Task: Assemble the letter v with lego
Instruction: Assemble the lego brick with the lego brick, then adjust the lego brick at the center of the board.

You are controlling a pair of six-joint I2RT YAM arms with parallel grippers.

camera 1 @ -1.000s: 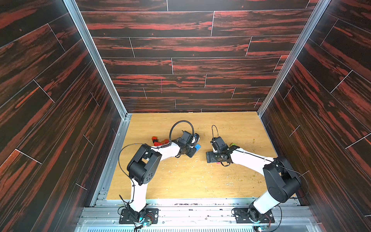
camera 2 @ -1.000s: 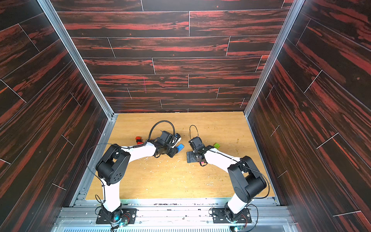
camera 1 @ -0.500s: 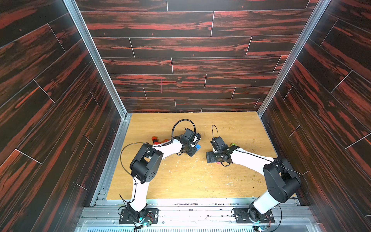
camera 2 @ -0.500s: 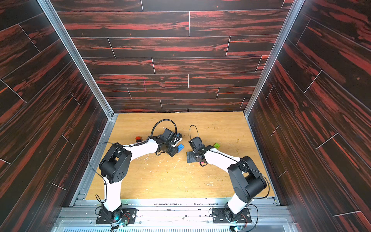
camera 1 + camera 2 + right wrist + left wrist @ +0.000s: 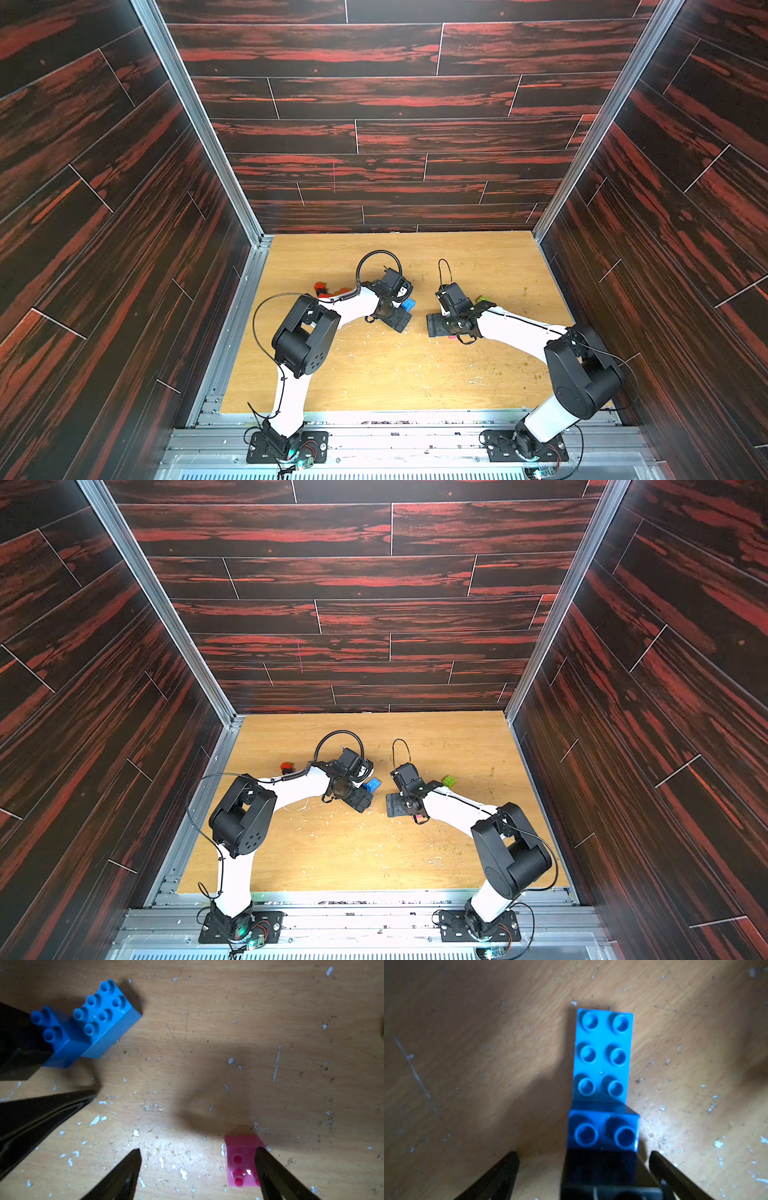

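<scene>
Left end effector, wide, straddles black plastic brick joined to blue studded bricks; it should rise straight up. Right end effector, 3 o'clock, wide.

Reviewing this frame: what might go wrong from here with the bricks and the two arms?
1. The left gripper stands open, closely flanking the black brick at the end of the blue bricks; backing off askew might drag the row crooked.
2. One finger of the open right gripper overlaps the pink brick; closing may shove it aside rather than grip it.
3. Both grippers sit close together and might collide.
</scene>
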